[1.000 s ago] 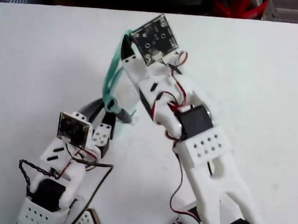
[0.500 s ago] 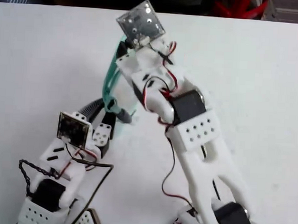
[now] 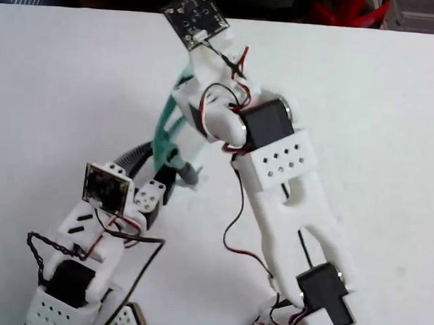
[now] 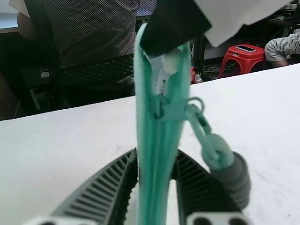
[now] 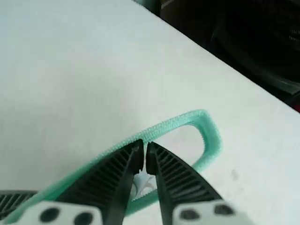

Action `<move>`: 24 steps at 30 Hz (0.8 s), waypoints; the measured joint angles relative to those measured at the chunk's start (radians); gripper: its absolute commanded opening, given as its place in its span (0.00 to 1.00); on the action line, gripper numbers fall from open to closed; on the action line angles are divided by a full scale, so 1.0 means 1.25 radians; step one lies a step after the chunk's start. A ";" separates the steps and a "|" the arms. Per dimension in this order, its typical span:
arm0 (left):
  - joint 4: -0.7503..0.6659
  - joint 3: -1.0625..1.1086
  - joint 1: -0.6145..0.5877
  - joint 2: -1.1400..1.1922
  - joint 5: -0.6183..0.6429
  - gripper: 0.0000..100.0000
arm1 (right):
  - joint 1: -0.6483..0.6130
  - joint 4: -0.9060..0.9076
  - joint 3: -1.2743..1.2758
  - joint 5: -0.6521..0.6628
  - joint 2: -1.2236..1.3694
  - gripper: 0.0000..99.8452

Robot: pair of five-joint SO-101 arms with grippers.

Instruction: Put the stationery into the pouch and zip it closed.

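On table [image 3: 54, 74], left gripper [image 4: 157, 158] clamps upright teal pouch [image 4: 157, 126]; right gripper [image 5: 144, 148] is shut over its open mouth, arm [image 3: 278, 169] hiding most.

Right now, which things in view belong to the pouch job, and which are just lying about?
On the job:
- pouch
- zip pull
- left gripper, fingers shut on the pouch's zip edge
- right gripper, shut over the pouch's open mouth

Just about:
- red stool
- black mesh chair
Both stand beyond the table.
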 measured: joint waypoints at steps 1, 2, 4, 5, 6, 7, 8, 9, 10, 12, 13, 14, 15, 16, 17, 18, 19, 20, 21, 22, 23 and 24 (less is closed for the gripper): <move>0.000 0.000 -0.006 0.000 0.000 0.19 | -0.001 0.021 -0.022 0.000 0.000 0.02; 0.000 0.000 -0.015 0.000 0.000 0.20 | -0.004 0.039 -0.048 0.000 0.002 0.02; 0.000 0.000 -0.028 0.000 0.017 0.20 | -0.004 0.060 -0.097 0.000 0.004 0.02; 0.000 0.000 -0.033 0.000 0.027 0.20 | -0.004 0.065 -0.115 0.000 0.002 0.02; 0.000 0.000 -0.036 0.000 0.036 0.20 | -0.002 0.072 -0.130 0.000 0.002 0.02; 0.000 0.000 -0.036 0.000 0.039 0.20 | -0.002 0.081 -0.137 0.000 0.002 0.02; 0.000 0.000 -0.036 0.000 0.043 0.20 | -0.001 0.088 -0.142 0.000 0.002 0.02; 0.000 0.000 -0.036 0.000 0.044 0.20 | -0.001 0.096 -0.144 0.000 0.002 0.02; 0.000 0.000 -0.036 0.000 0.044 0.20 | -0.002 0.104 -0.144 0.000 0.007 0.02; 0.000 0.000 -0.036 0.000 0.047 0.20 | -0.005 0.117 -0.144 0.000 0.026 0.02; 0.000 0.000 -0.036 0.000 0.047 0.20 | -0.007 0.125 -0.145 0.000 0.042 0.02; 0.000 0.000 -0.036 0.000 0.047 0.20 | -0.015 0.136 -0.145 0.000 0.061 0.02; 0.000 0.000 -0.036 0.000 0.047 0.20 | -0.021 0.142 -0.146 0.001 0.079 0.02; 0.000 0.000 -0.036 0.000 0.049 0.20 | -0.027 0.155 -0.153 0.001 0.092 0.02; 0.000 0.000 -0.036 0.000 0.049 0.20 | -0.032 0.167 -0.166 0.001 0.099 0.02; 0.000 0.000 -0.036 0.000 0.049 0.20 | -0.034 0.187 -0.184 0.001 0.101 0.02; 0.000 0.000 -0.036 0.000 0.049 0.20 | -0.034 0.210 -0.206 0.001 0.102 0.02; 0.000 0.000 -0.036 0.000 0.049 0.20 | -0.034 0.231 -0.236 0.001 0.102 0.02; 0.000 0.000 -0.034 0.000 0.049 0.20 | -0.036 0.258 -0.270 0.000 0.102 0.02; 0.000 0.000 -0.034 0.000 0.049 0.20 | -0.038 0.286 -0.309 0.000 0.098 0.02; 0.000 0.000 -0.034 0.000 0.049 0.20 | -0.041 0.302 -0.341 0.000 0.088 0.02; 0.000 0.000 -0.034 0.000 0.049 0.20 | -0.041 0.309 -0.357 0.005 0.070 0.04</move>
